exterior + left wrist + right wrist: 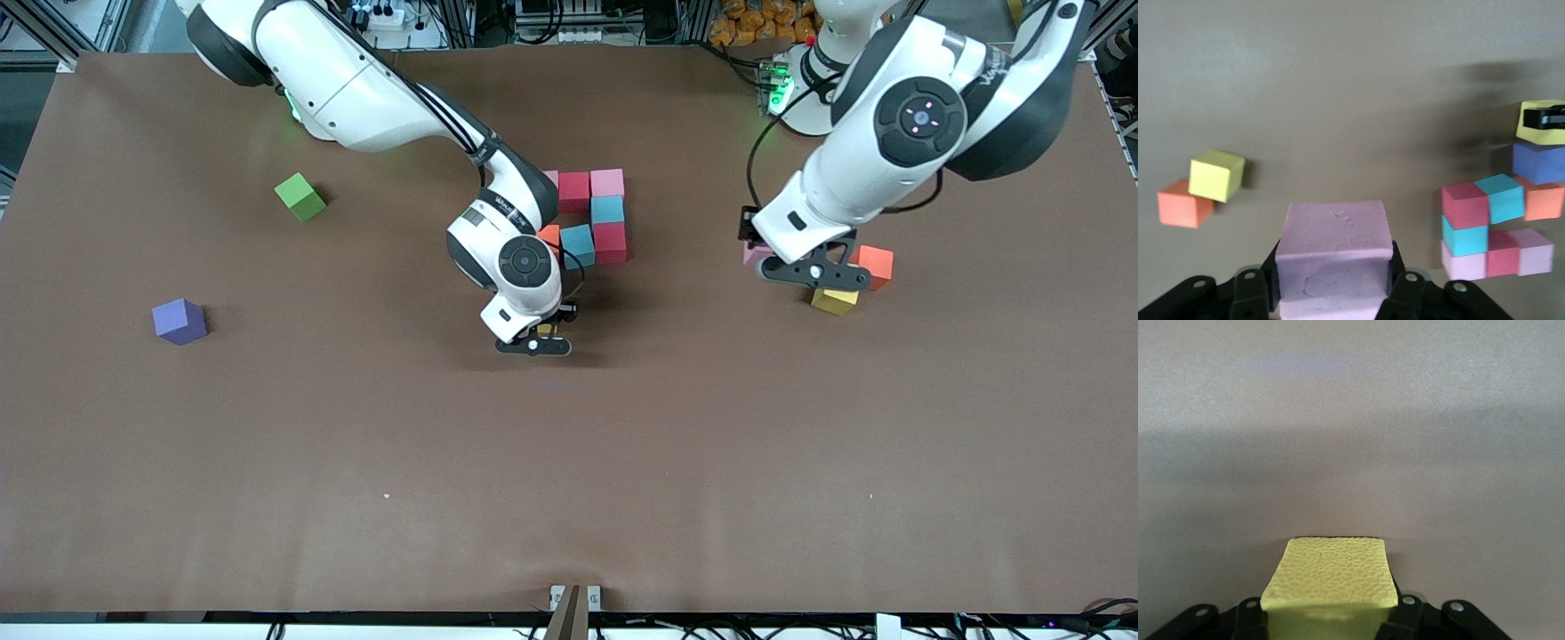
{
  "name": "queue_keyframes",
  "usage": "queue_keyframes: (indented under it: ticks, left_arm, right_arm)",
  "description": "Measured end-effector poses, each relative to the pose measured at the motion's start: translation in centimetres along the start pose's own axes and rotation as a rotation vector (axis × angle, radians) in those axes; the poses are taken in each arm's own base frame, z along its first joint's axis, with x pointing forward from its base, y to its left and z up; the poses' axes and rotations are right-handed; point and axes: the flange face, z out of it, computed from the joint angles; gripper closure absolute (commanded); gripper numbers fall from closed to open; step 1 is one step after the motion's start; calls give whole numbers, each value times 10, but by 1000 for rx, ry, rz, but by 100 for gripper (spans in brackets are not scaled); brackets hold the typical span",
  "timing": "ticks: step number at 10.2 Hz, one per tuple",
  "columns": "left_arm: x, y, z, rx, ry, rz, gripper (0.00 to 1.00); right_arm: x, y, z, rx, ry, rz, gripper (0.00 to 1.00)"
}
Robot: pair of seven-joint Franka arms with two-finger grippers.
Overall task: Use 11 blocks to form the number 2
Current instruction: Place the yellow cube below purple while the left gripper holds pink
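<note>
Front view: on the brown desk [267, 462] a cluster of cubes [591, 218] sits near the middle, toward the robots' bases: pink and red in the farthest row, a light blue one next, then orange, light blue and red. The right gripper [535, 345] is down at the desk just nearer the camera than that cluster, its fingers closed on something mostly hidden here. The left gripper [813, 274] is over the left arm's end of the desk, with an orange cube [877, 266] and a yellow cube [834, 301] touching each other just beside it. A purple cube [179, 321] and a lime-green cube [300, 196] lie well apart toward the right arm's end.

Left wrist view: the fingers [1401, 287] clamp a pink cube [1335, 253] from both sides. The yellow cube [1217, 175] leans against the orange cube [1183, 207]. The cluster [1498, 230] shows farther off, with the other arm's gripper holding a yellow cube at its end.

Right wrist view: the fingers [1405, 613] are shut on a yellow cube [1331, 580] down at the desk [1351, 420].
</note>
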Motion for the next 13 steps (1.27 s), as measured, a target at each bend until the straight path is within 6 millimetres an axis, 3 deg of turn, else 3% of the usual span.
queue_keyframes:
  ticks: [3,6,8,10,12,13]
  left_arm:
    - [-15,25,-5,4,-5,-150,63]
    - [-21,31,-5,14,-18,-233,64]
    - [-25,38,-4,-5,-40,-298,65]
    - [-28,44,-2,-42,-86,-397,64]
    - [-29,48,1,-73,-140,-536,66]
    - [-28,49,4,-76,-158,-605,67]
  right_arm:
    - [-3,-3,1,-21,23,-28,0]
    - [2,-4,-7,-15,41,-22,0]
    - [12,-3,-36,11,79,-10,0]
    - [28,15,-78,22,107,22,0]
    - [50,50,-113,25,111,14,0]
    - [65,78,-128,14,103,-1,0]
